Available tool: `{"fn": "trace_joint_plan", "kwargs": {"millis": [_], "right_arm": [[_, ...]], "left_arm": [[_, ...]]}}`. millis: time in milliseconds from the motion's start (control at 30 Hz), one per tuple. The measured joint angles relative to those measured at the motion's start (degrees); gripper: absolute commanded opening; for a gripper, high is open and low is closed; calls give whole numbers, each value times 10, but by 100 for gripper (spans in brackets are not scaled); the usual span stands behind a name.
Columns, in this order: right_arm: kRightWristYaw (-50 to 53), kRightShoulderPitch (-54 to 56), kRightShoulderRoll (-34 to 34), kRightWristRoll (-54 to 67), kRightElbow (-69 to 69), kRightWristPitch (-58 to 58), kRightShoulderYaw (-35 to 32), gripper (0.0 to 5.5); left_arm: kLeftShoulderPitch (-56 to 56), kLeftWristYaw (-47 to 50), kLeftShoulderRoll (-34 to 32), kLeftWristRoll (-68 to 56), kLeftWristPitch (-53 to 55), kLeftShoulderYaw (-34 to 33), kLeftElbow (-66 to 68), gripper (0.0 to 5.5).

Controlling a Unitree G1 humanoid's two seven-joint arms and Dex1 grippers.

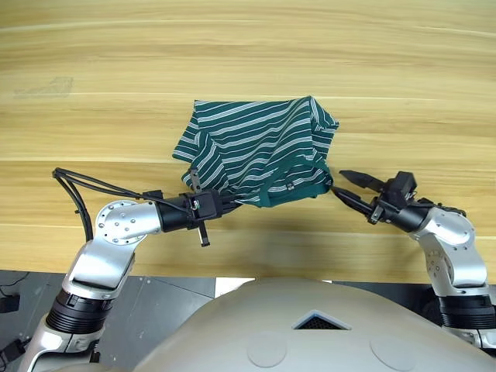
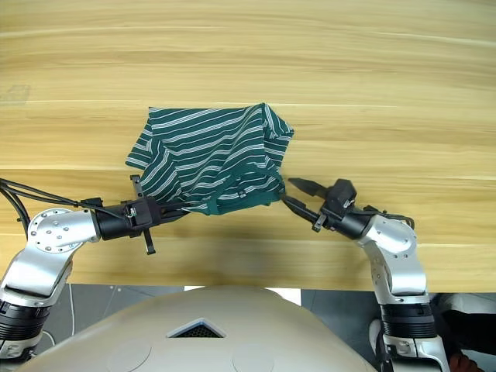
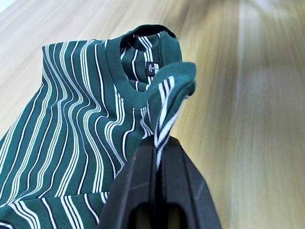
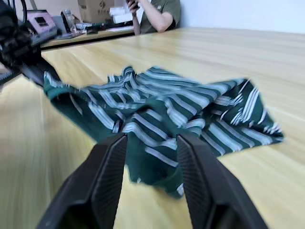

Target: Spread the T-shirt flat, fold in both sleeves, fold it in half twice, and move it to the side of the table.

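Spreading was in hand: the bunched T-shirt [image 1: 256, 151] lay near the table's [image 1: 232, 46] front edge, the left gripper [image 3: 159, 143] pinching fabric by the collar, so the partly open right gripper [image 1: 341, 183] likely needed to grip the nearest corner.

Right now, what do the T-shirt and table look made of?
T-shirt: soft knit fabric, matte, probably cotton jersey; it drapes and creases, with a ribbed collar. The table: wood or wood-look laminate, satin finish; straight grain lines, plank seams, faint sheen.
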State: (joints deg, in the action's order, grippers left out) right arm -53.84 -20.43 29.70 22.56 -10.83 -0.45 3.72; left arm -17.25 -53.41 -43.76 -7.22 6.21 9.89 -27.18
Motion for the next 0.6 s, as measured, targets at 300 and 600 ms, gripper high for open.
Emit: {"fn": "trace_joint_plan", "kwargs": {"millis": [300, 600], "right_arm": [[71, 16, -5, -133, 53, -58, 35, 192], [84, 23, -22, -148, 53, -72, 57, 192]], "left_arm": [[73, 59, 57, -90, 54, -60, -26, 0], [92, 80, 74, -162, 102, -92, -65, 0]]}}
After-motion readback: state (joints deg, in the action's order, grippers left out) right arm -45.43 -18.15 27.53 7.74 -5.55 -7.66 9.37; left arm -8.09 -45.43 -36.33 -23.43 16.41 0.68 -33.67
